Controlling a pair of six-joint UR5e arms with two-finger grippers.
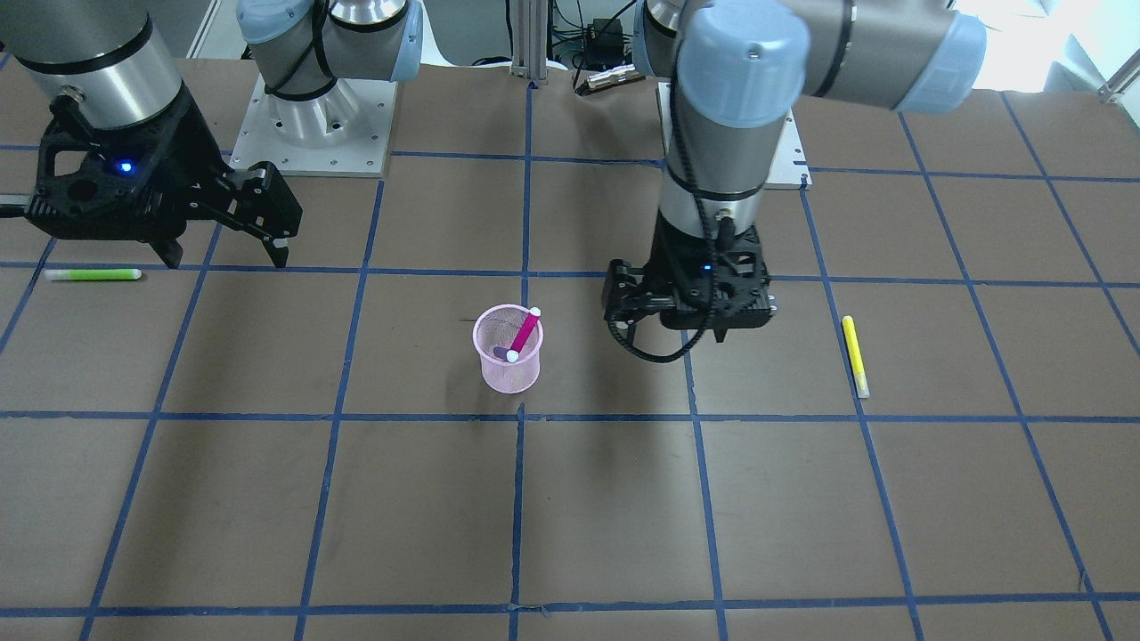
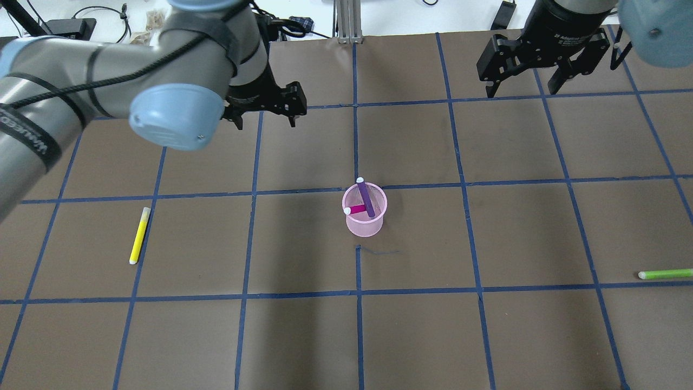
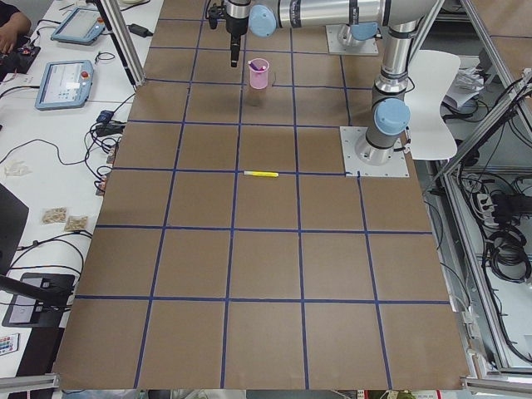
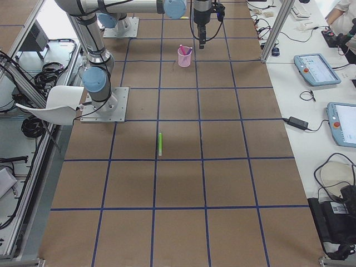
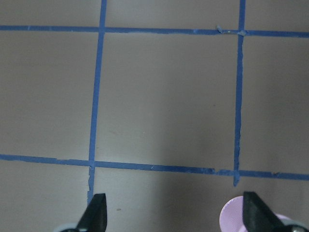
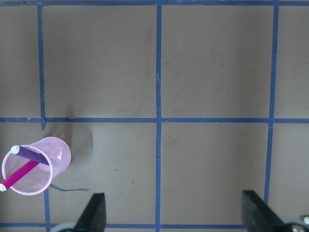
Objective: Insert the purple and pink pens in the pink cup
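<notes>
The pink mesh cup (image 2: pixel 364 222) stands upright near the table's middle. It also shows in the front view (image 1: pixel 508 374) and the right wrist view (image 6: pixel 58 154). A purple pen (image 2: pixel 367 199) and a pink pen (image 2: pixel 355 209) both lean inside it, crossing each other. My left gripper (image 2: pixel 265 120) is open and empty, above the table behind and to the left of the cup. Its wrist view shows the cup's rim (image 5: pixel 232 218) by one fingertip. My right gripper (image 2: pixel 522 91) is open and empty, far back on the right.
A yellow pen (image 2: pixel 139 235) lies on the table to the left of the cup. A green pen (image 2: pixel 663 274) lies near the right edge. The brown table (image 2: pixel 422 325) carries a grid of blue tape lines. Both arm bases stand at the front.
</notes>
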